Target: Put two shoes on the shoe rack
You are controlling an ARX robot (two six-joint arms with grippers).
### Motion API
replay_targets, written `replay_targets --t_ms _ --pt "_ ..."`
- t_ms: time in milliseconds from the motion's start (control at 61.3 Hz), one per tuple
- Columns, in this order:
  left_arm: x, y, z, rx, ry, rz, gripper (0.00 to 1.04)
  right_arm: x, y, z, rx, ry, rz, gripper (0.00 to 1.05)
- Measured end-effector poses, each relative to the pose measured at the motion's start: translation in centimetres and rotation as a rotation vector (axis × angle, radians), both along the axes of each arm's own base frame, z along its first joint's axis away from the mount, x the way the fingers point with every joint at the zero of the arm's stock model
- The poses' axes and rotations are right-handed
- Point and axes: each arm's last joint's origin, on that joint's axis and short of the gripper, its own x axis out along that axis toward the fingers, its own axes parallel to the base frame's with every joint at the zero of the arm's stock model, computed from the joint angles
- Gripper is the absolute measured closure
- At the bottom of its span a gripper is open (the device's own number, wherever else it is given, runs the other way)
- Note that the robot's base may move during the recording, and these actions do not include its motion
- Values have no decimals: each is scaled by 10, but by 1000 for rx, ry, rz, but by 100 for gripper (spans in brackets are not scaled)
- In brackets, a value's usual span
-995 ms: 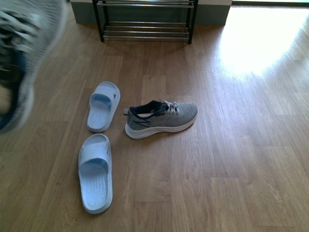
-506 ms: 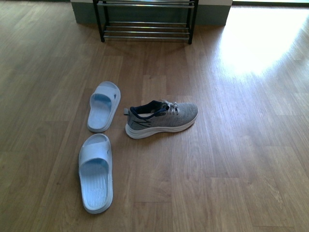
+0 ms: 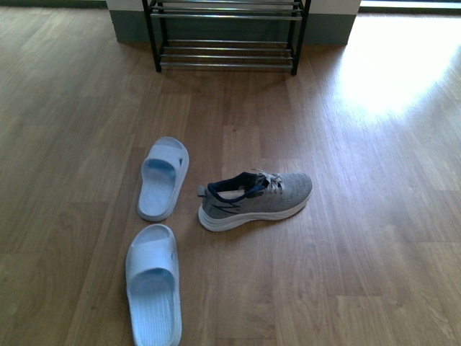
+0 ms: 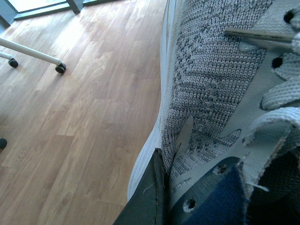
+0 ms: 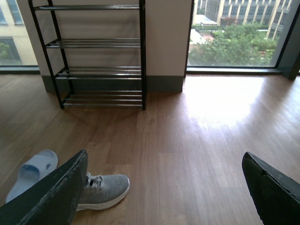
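So, front view, task things: the floor sneaker [image 3: 256,200] lies on its sole at centre frame, toe to the right, well apart from the shoe rack [image 3: 225,54] at the top edge. Neither arm shows here.
Front view, in the way: the upper slipper [image 3: 163,178] sits just beside the sneaker's heel and the lower slipper [image 3: 153,285] lies at lower left. The bare floor [image 3: 360,238] up to the rack looks open to me.
Left wrist view, tool: my left tool [image 4: 157,187] is holding the held sneaker [image 4: 211,93], with one dark finger [image 4: 149,201] against the knit side at bottom centre. The other finger is hidden, so I cannot tell how deep the bite is.
Left wrist view, risk: the soft knit may give, and I judge the shoe could twist or slip out as I swing it.
Left wrist view, around: a white stand leg [image 4: 33,51] on castors at upper left, well apart.
Right wrist view, tool: my right tool [image 5: 161,187] is spread wide with nothing between its fingers.
Right wrist view, risk: the rack's shelves are spaced chrome bars, so a tilted sole could drop between them. When I reach for the floor sneaker at lower left, I could catch the slipper beside it.
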Motion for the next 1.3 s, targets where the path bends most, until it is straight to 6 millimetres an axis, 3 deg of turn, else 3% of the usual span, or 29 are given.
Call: replay_targets --t_ms 1305 --pt "0 0 0 0 2 -3 102 0 0 0 0 0 0 9"
